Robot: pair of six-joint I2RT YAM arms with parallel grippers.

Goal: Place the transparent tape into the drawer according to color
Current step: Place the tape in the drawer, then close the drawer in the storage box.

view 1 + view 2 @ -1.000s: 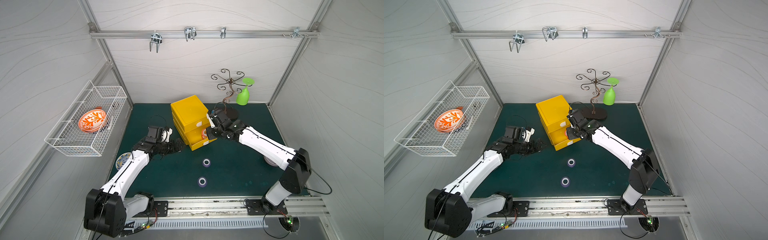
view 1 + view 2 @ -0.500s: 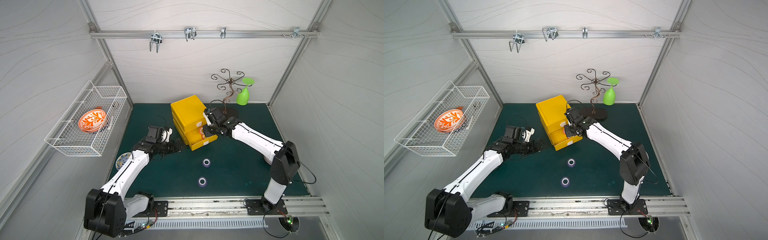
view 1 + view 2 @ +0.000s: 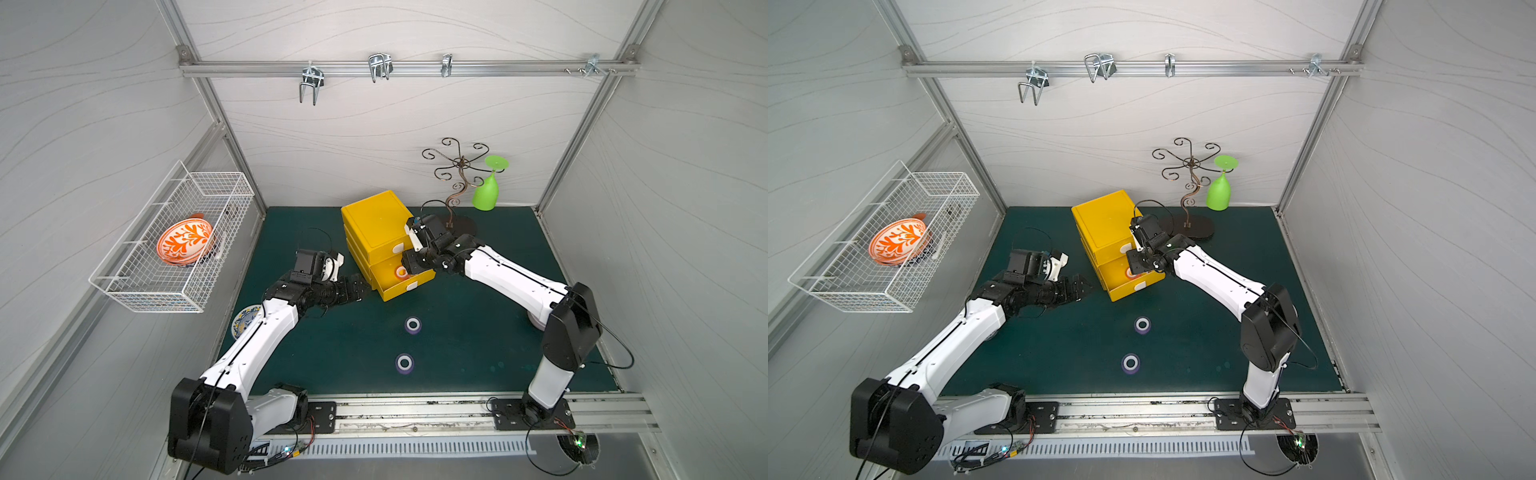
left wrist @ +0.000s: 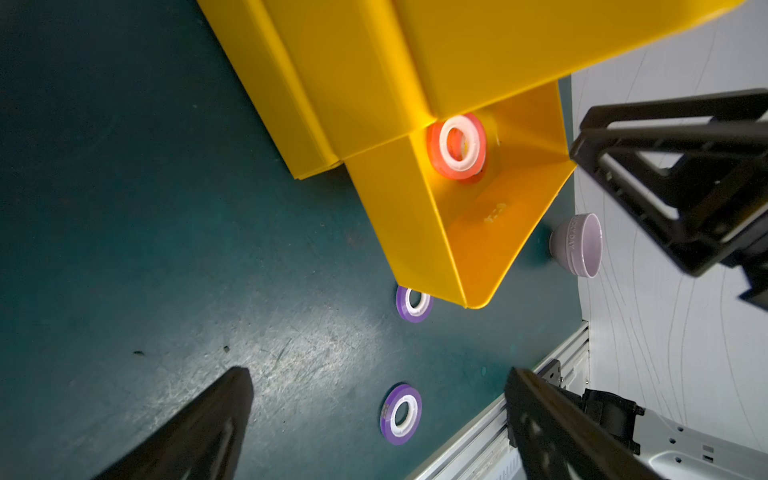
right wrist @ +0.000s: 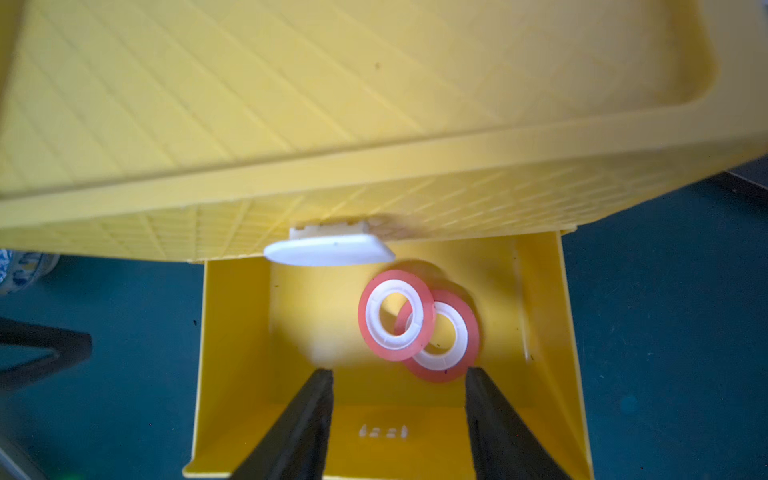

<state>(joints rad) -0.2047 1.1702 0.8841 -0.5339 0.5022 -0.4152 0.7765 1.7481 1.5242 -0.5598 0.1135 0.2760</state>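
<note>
Yellow box [image 3: 372, 220] stands mid-bench, set askew to the walls. One drawer [image 3: 392, 293], below a closed one, stands pulled out toward the front rail [image 3: 415, 415].

The green bench [image 3: 478, 340] between the drawer front and the rail is broad open room. Two purple rolls lie flat on it, one nearer the drawer [image 3: 412, 331], one nearer the rail [image 3: 404, 369], well apart from each other.

Behind the box, the dark base of a wire stand [image 3: 463, 226] sits near the right wrist.

Right fingers [image 5: 307, 415] are parted and grasp nothing. They are poised over the front half of the pulled-out drawer, inside its side walls.

Two red rolls lie on the drawer floor just past the fingertips, toward the box. The upper roll [image 5: 372, 314] is propped overlapping the lower roll [image 5: 459, 328]. The lower roll's rim is close to one fingertip; contact cannot be told.

Left fingers [image 4: 199, 419] are spread wide and empty, well above the bench just beside the box's left wall.
</note>
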